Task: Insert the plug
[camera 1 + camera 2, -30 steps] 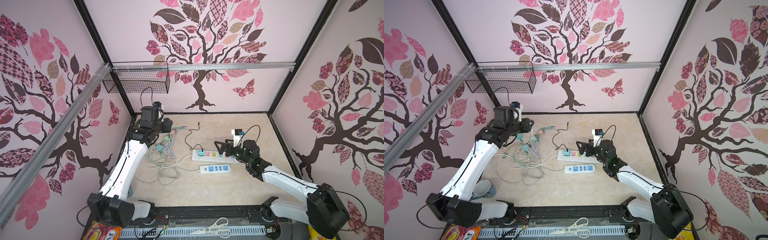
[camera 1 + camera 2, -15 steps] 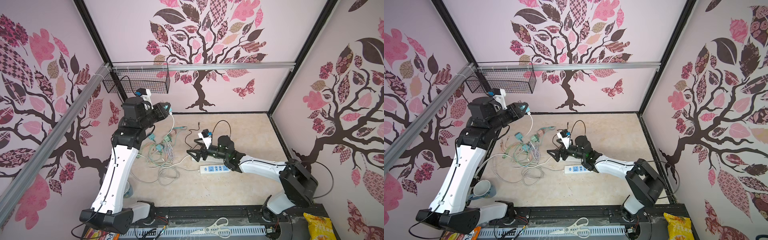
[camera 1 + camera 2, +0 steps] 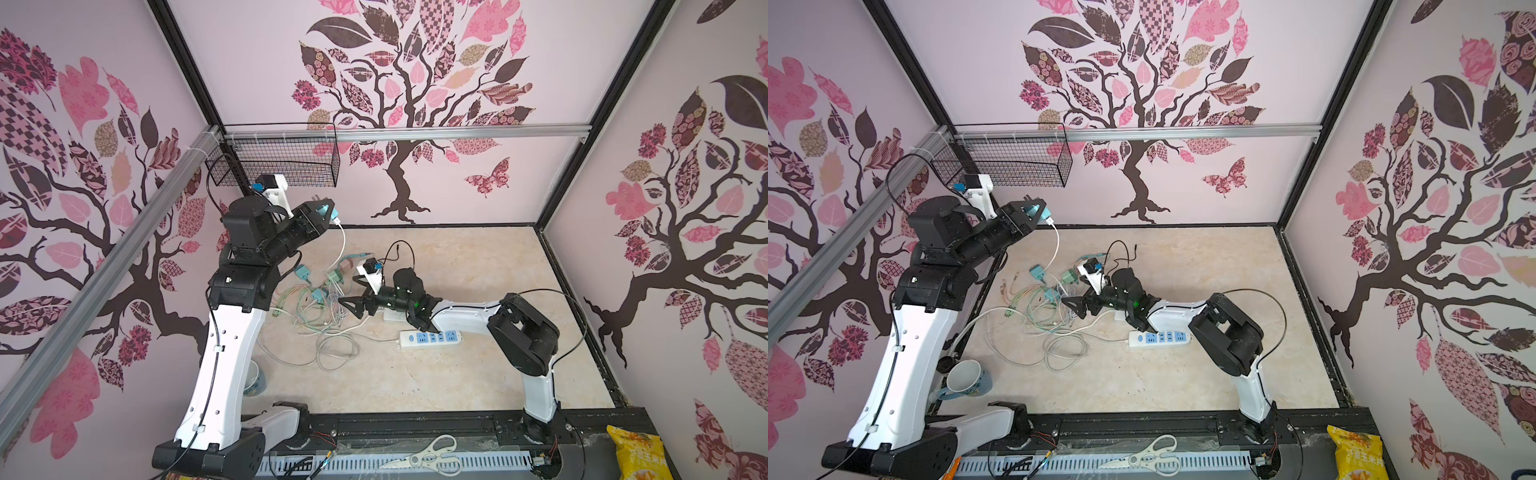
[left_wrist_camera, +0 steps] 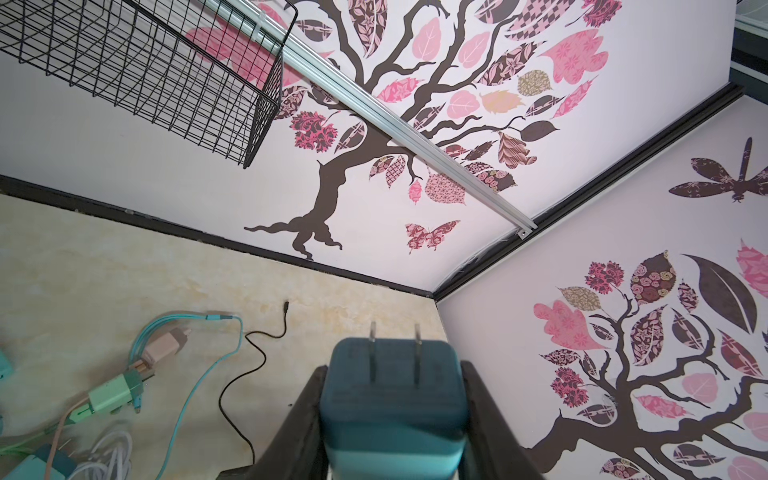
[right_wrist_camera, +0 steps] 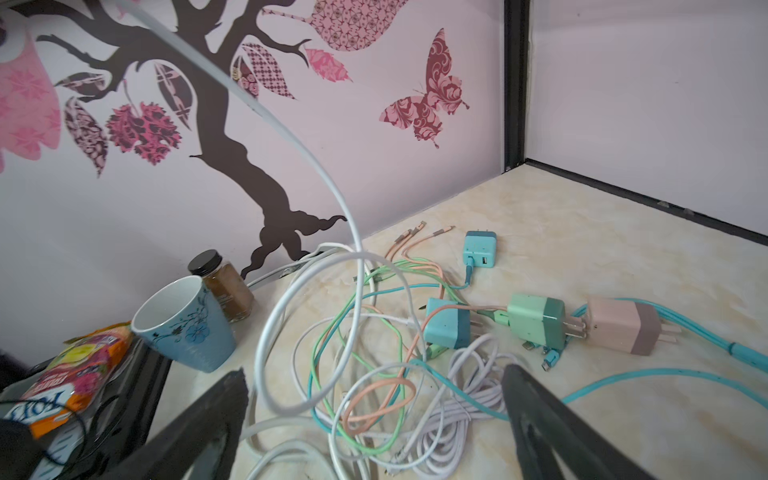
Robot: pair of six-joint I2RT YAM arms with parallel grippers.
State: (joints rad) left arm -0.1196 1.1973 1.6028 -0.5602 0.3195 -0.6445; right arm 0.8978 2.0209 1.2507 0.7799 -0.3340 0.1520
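One teal plug [image 4: 392, 395] (prongs out), clamped in left fingers [image 4: 299, 424] — right fingers [image 5: 534, 415] spread, above cables [image 5: 451, 434].

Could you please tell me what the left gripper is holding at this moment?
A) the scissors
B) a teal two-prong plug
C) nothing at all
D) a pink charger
B: in the left wrist view the teal two-prong plug sits clamped in the left gripper with its prongs pointing outward, and in a top view its white cable hangs down from it.
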